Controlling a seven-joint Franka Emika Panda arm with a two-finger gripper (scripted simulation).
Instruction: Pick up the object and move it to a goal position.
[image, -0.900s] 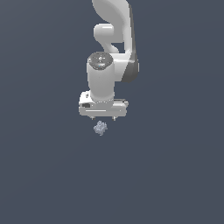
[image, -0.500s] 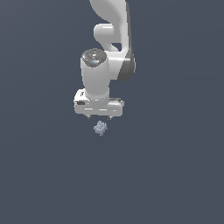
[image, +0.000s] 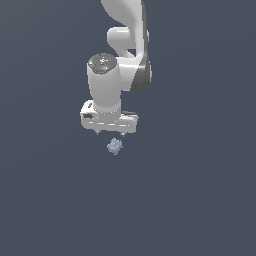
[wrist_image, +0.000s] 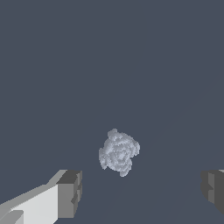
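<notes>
Exterior view: the white tool (image: 110, 132) is seen pointed downward over the plain dark grey tabletop (image: 200, 200). The object (image: 115, 146), a small knobbly grey-blue lump, is located just beneath the fingertips, apart from them.

Wrist view: the object (wrist_image: 118, 152) is seen lying on the tabletop between the two fingers (wrist_image: 70, 193), which are spread wide and touch nothing.

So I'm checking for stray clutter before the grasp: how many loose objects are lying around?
1: the pale grey-blue lump, on the floor just below the open gripper; the wrist view shows it between the fingers. Nothing seems hidden.
</notes>
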